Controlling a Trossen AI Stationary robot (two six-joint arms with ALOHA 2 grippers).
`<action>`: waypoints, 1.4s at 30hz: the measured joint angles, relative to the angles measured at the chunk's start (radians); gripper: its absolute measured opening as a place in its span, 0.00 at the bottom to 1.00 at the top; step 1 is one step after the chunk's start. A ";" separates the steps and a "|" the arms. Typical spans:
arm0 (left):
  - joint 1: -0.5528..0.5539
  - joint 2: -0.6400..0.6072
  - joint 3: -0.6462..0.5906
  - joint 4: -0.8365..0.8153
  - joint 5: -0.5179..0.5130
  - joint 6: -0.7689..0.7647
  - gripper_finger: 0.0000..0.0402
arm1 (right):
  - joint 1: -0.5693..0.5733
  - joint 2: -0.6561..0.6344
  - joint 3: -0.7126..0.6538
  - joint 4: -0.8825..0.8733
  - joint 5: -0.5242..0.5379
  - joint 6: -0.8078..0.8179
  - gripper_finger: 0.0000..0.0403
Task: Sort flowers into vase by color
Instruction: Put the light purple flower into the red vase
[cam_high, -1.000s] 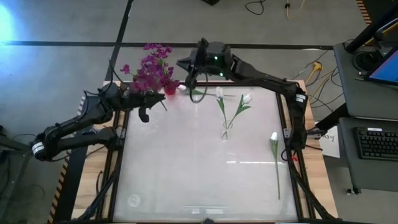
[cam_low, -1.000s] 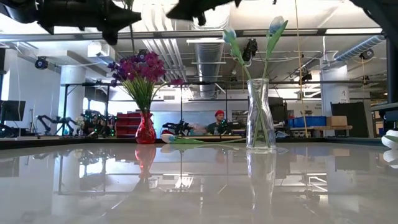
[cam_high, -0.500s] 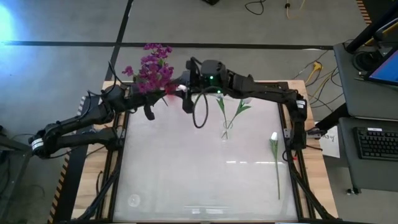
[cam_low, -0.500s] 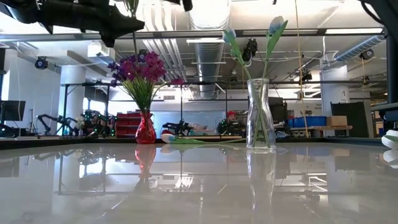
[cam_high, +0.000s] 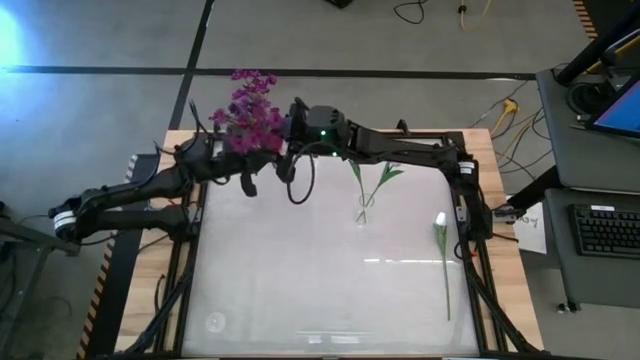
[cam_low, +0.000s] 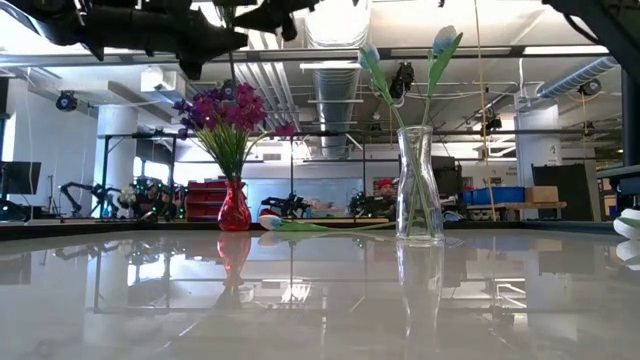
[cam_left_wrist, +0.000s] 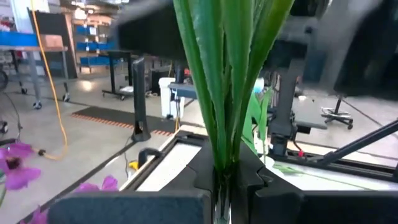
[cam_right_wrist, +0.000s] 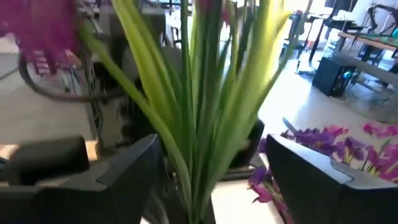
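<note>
Where the counter (cam_high: 300, 290) meets its far edge: red vase (cam_low: 234, 208) full of purple flowers (cam_low: 222, 108). Left claw (cam_left_wrist: 231, 186) clamped on green stalks above it; right claw (cam_right_wrist: 205, 180) wide apart around the same bunch. Clear glass vase (cam_low: 418, 186) mid-counter with two white buds (cam_low: 445, 42). One white flower (cam_high: 441, 250) flat near the right edge.

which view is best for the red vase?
Low view: the red vase stands fully visible in side profile at the table's far edge, purple flowers in it. In the high view the blossoms and both arms cover it. Neither wrist view shows it, only green stalks and purple blossoms close up.
</note>
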 joint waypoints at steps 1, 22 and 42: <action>0.000 0.007 0.000 0.000 0.000 -0.002 0.00 | 0.000 -0.002 0.000 0.001 0.001 0.004 0.69; -0.005 -0.193 0.000 -0.570 0.066 0.041 0.50 | -0.025 -0.138 0.020 -0.247 -0.018 -0.004 0.06; 0.115 0.153 -0.458 0.485 -0.419 0.123 0.60 | -0.098 -0.172 0.014 -0.283 -0.020 -0.119 0.06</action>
